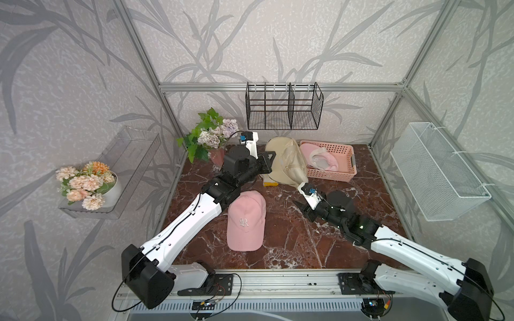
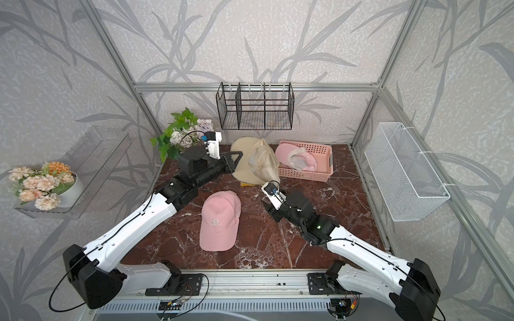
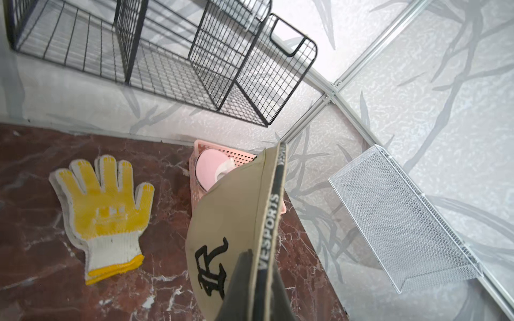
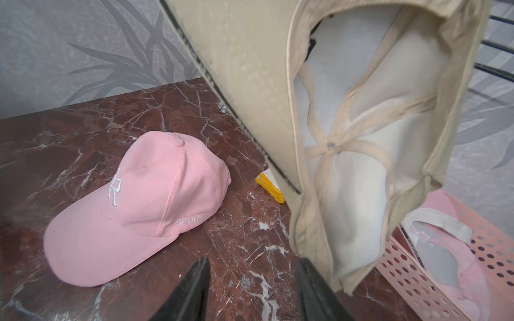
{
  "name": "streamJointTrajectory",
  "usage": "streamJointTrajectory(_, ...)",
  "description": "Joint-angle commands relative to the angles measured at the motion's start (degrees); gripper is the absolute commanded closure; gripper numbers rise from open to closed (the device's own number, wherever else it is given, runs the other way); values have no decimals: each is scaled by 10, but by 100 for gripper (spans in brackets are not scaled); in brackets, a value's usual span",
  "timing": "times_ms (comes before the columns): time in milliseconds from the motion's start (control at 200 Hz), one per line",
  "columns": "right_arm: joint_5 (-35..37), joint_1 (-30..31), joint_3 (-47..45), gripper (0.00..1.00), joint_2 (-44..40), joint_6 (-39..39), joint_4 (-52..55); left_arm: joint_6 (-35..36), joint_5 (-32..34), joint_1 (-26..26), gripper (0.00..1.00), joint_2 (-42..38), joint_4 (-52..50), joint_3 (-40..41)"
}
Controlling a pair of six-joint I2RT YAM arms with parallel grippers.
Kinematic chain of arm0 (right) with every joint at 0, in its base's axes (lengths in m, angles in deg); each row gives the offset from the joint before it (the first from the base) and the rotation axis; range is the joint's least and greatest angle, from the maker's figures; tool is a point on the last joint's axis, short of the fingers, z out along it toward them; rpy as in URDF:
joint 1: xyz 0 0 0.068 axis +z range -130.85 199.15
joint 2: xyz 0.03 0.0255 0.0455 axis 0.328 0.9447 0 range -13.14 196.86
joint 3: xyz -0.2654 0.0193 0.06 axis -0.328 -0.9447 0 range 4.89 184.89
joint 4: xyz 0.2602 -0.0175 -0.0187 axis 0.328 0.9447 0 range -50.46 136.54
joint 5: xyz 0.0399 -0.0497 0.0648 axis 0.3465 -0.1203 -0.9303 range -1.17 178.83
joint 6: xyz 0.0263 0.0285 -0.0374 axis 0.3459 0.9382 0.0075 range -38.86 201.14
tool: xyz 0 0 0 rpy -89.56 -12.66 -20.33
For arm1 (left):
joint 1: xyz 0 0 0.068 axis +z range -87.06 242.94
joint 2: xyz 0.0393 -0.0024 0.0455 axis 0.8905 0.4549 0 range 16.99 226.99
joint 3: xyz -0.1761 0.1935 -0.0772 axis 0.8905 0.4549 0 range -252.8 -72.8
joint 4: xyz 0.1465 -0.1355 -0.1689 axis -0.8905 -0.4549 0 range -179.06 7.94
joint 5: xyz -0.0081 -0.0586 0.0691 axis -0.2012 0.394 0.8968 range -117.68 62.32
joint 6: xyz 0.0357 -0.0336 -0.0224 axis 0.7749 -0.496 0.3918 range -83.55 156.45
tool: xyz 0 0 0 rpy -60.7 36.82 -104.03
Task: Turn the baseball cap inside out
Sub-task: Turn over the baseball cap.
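Observation:
The beige baseball cap (image 1: 289,164) (image 2: 258,164) hangs above the back of the marble table. My left gripper (image 1: 270,159) (image 3: 258,255) is shut on its brim (image 3: 236,208), and the crown carries a black logo. In the right wrist view the cap's crown (image 4: 361,139) shows white lining and crossed seam tapes on the inside. My right gripper (image 1: 301,207) (image 4: 251,264) stands open just below the crown's lower edge, with nothing between its fingers. One finger (image 4: 314,283) is close beside the fabric.
A pink cap (image 1: 246,222) (image 4: 133,208) lies right side up mid-table. A pink basket (image 1: 342,172) at the back right holds another pink cap. A yellow glove (image 3: 103,200) lies under the beige cap. Flowers (image 1: 211,139), a black wire rack (image 1: 283,108) and a white mesh basket (image 1: 436,172) line the walls.

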State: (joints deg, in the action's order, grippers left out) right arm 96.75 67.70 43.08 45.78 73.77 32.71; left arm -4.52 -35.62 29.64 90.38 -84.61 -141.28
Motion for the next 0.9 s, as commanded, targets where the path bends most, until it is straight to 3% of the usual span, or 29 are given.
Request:
streamJointTrajectory(0, 150, 22, -4, 50, 27, 6, -102, -102, 5, 1, 100, -19, 72, 24)
streamJointTrajectory(280, 314, 30, 22, 61, 91, 17, -120, -107, 9, 2, 100, -38, 63, 35)
streamJointTrajectory(895, 409, 16, 2, 70, 106, 4, -172, -101, -15, 2, 100, -37, 54, 26)
